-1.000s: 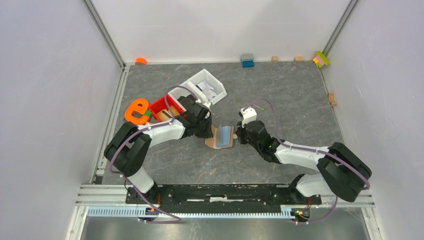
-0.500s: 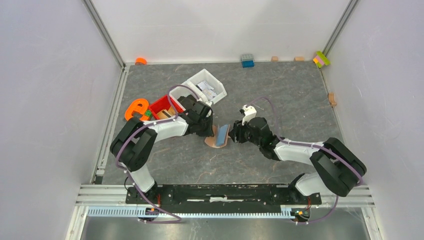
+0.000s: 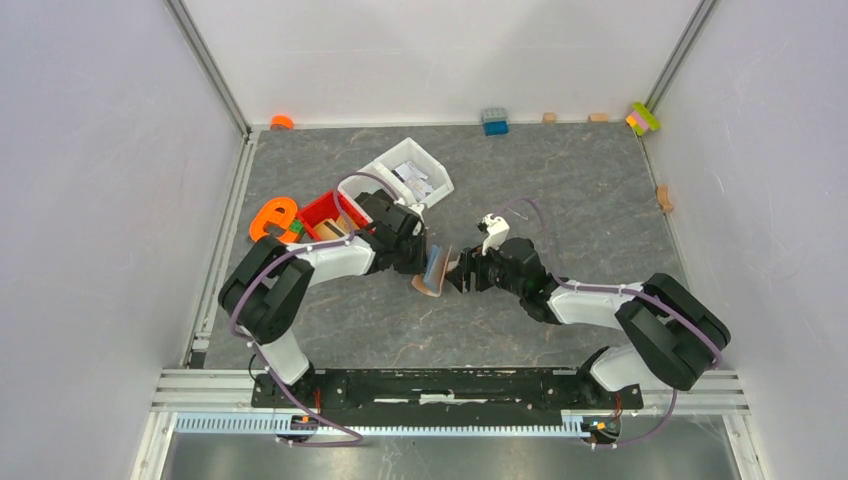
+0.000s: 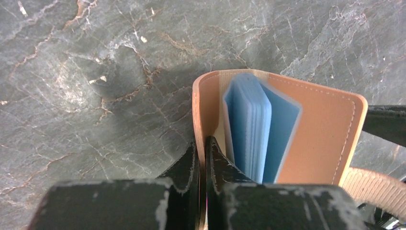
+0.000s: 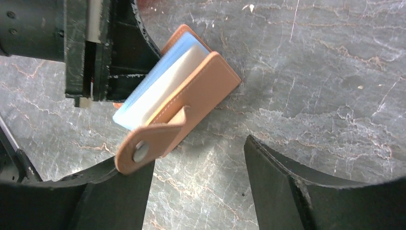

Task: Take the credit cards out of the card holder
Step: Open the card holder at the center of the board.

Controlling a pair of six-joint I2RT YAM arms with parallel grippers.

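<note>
Left wrist view, centre: hold wallet (image 4: 325,139) flap firm in clenched left pincer (image 4: 201,160). Steer released right pincer (image 5: 198,167) past the tab (image 5: 143,148) onto the blue cards (image 4: 249,124).

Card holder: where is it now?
Top view, mid-table: the card holder stands half-open, left gripper pinching one cover, right gripper open beside it.

Matt, stitched leather-like card holder (image 4: 330,139) on a veined stone-look table (image 4: 95,72).

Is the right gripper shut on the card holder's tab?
No, the right gripper is open, jaws wide apart; the tab of the card holder lies by one.
</note>
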